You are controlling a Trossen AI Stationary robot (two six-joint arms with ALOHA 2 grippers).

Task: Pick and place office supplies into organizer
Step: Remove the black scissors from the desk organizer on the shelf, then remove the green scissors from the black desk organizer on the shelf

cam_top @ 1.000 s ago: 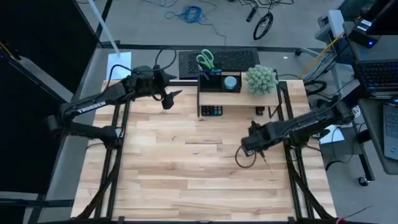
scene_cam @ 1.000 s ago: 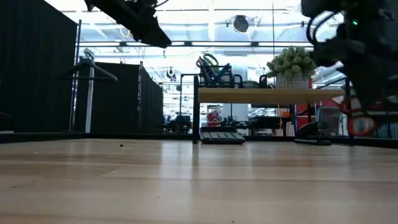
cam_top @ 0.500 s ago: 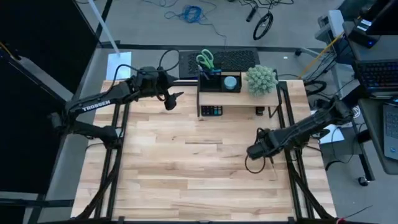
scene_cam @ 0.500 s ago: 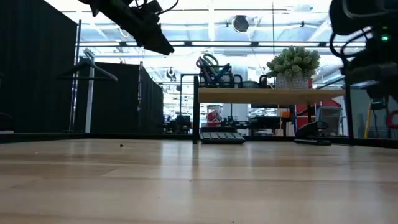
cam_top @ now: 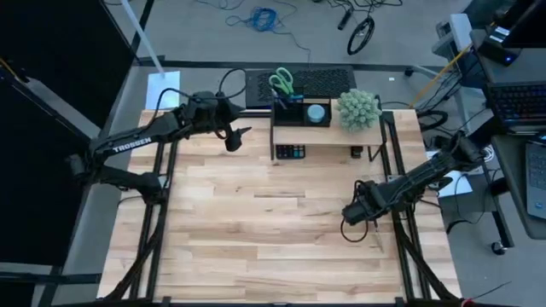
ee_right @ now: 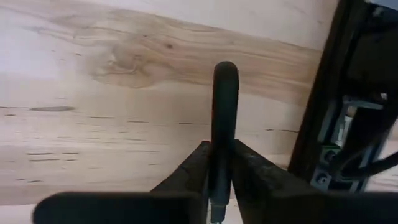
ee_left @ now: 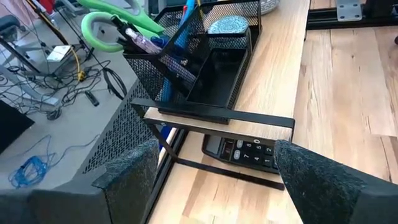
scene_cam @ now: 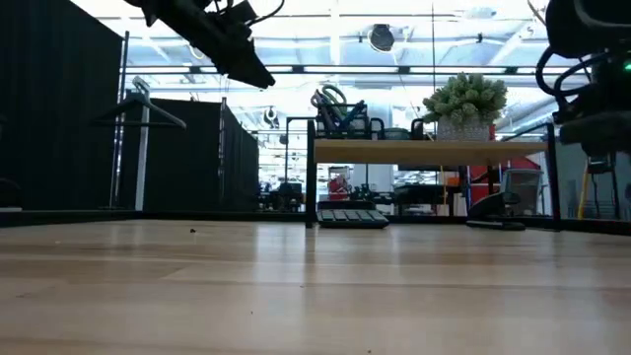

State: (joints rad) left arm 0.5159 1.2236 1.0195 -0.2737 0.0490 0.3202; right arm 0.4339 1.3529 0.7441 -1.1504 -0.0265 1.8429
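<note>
Pale wooden table [cam_top: 256, 230], bare across the middle; grey floor with cables behind, black curtains and ceiling lights beyond. At the back edge, a wooden shelf riser [cam_top: 328, 135] carrying the organizer [ee_left: 211, 68], with green-handled scissors [ee_left: 109, 28], pens [ee_left: 185, 25] and a blue-grey disc [ee_left: 228, 25] already inside; calculator [ee_left: 245, 150] underneath. Left end effector [cam_top: 236, 135] hovering beside the riser, fingers wide. Right end effector [cam_top: 350, 226] clamped on a dark loop [ee_right: 224, 118], now nearer the table's right edge than a second ago; left barely changed.
</note>
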